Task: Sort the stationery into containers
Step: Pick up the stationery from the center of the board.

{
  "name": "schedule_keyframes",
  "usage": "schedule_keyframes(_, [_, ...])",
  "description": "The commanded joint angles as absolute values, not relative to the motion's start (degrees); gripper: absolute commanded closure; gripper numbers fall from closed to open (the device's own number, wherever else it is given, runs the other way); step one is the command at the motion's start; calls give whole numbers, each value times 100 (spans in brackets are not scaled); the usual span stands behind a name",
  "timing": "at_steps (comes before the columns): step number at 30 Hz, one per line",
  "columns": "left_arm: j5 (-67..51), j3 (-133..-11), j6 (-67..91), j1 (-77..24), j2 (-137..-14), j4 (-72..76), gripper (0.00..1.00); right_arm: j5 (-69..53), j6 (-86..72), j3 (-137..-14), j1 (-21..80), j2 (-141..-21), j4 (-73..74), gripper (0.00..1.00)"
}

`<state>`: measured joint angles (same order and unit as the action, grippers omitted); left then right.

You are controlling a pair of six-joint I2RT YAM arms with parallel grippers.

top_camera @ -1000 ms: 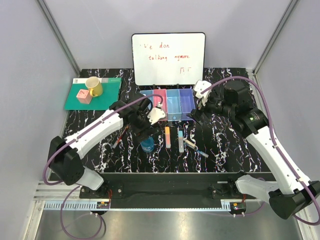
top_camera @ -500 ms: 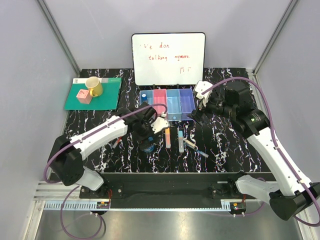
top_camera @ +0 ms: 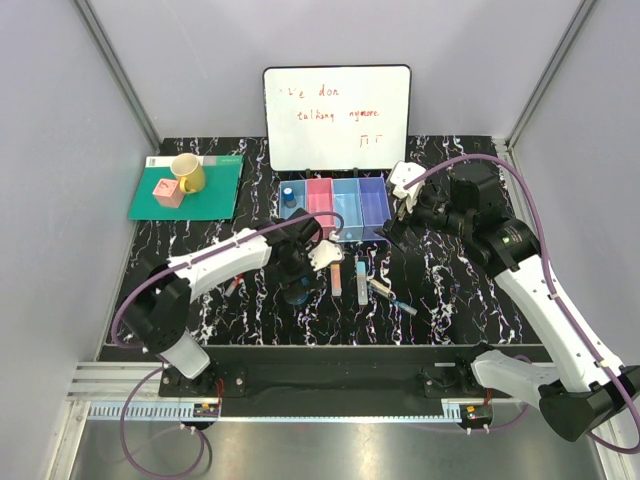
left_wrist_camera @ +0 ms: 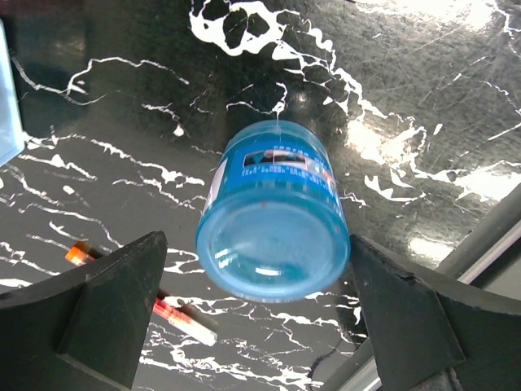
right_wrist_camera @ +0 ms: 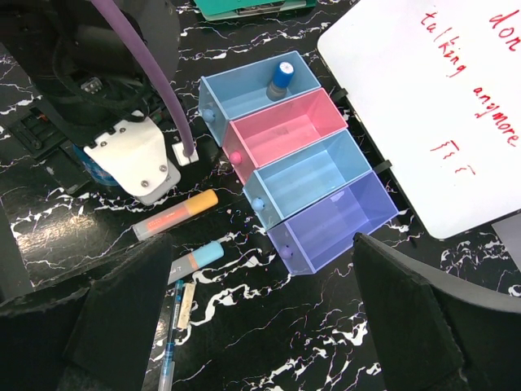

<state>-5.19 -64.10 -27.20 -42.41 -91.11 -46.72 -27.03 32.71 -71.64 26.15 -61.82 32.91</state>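
On the far left of the black marbled table (top_camera: 460,290), a yellow cup (top_camera: 188,172) and a pink cube (top_camera: 166,190) sit on a green mat (top_camera: 215,195), well apart from the work.

A thin dark-red pen (top_camera: 236,283) lies on the table to the near left of the left gripper (top_camera: 297,285). This gripper hangs low over the blue translucent jar (left_wrist_camera: 275,224), near the table's middle. The wrist view shows its fingers (left_wrist_camera: 114,309) spread wide on either side of the round blue piece. There is a sliver of table on the left side, but on the right it is unclear whether the finger touches the piece.

Just beyond, against the foot of a whiteboard (top_camera: 337,118) with red handwriting, stand the containers (top_camera: 335,205), a joined row of blue, pink, blue and purple bins. A small blue-capped item (right_wrist_camera: 281,77) stands upright in the leftmost blue bin.

Near the row, just right of the jar, an orange marker (top_camera: 336,275) and a light-blue marker (top_camera: 361,280) lie side by side on the table. The small pens (top_camera: 392,298) lie beside them to the right.

The right gripper (top_camera: 393,228) hovers at the right end of the bins, beside the purple one. Its fingers (right_wrist_camera: 106,309) are wide apart and grasp nothing.
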Motion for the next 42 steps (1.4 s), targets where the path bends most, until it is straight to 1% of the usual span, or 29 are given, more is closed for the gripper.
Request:
schedule_keyframes(1, [-607, -6495, -2883, -4263, -9272, -4465, 1, -2716, 3199, -7154, 2663, -6029, 3270, 0])
schedule_keyframes(11, [-668, -6521, -3006, -4263, -9597, -4412, 2, -2786, 3146, -7137, 2654, -6056, 3234, 0])
schedule_keyframes(14, [-668, -6556, -3015, -4271, -9659, -4412, 6, -2777, 3129, -7128, 2663, -6047, 3226, 0])
schedule_keyframes(16, [-685, -6565, -3023, -4263, -9694, -4421, 19, -2786, 3120, -7110, 2663, -6029, 3217, 0])
schedule_keyframes(18, [-677, -6583, -3015, -4263, -9712, -4421, 36, -2795, 3111, -7084, 2654, -6021, 3208, 0])
schedule_keyframes(19, [-677, -6583, -3015, -4263, -9729, -4421, 59, -2804, 3111, -7067, 2654, -6021, 3191, 0])
schedule_keyframes(22, [-668, -6583, -3006, -4263, -9738, -4430, 98, -2786, 3103, -7058, 2663, -5994, 3173, 0])
schedule_keyframes(23, [-659, -6583, -2997, -4263, -9730, -4430, 100, -2786, 3103, -7058, 2663, -5994, 3173, 0])
schedule_keyframes(27, [-677, -6653, -2901, -4254, -9651, -4465, 100, -2751, 3076, -7023, 2654, -5985, 3129, 0])
schedule_keyframes(30, [-607, -6934, -2796, -4228, -9431, -4570, 100, -2602, 2901, -6979, 2663, -5941, 3050, 0])
schedule_keyframes(34, [-615, -7618, -2567, -4122, -8974, -4641, 100, -2400, 2295, -6873, 2646, -5827, 2804, 0])
schedule_keyframes(42, [-440, -8252, -2048, -4087, -7824, -4088, 100, -2681, 942, -7136, 2654, -5950, 2620, 0])
